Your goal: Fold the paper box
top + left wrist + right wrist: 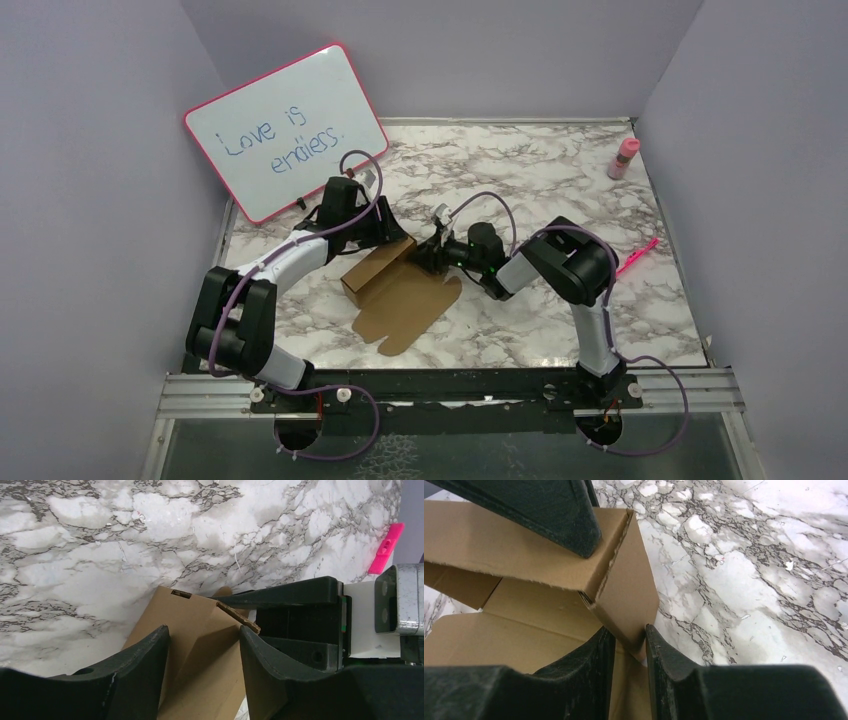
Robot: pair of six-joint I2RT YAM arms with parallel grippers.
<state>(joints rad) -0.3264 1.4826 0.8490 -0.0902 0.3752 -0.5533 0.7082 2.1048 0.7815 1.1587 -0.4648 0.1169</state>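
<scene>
Marble; whiteboard "Love is endless"; right gripper pinching paper box, left gripper splayed

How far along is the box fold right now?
Early to midway. Done: one long wall of the paper box stands folded up. In hand: the right end effector pinches the end flap, while the left end effector straddles that wall, fingers apart. Left: the lid panel with its tabs lies flat on the table.

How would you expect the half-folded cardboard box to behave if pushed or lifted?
The paper box looks like thin cardboard, so probably light and apt to slide on the smooth table. Its unfolded part lies flat, so it would likely droop at creases if lifted.
</scene>
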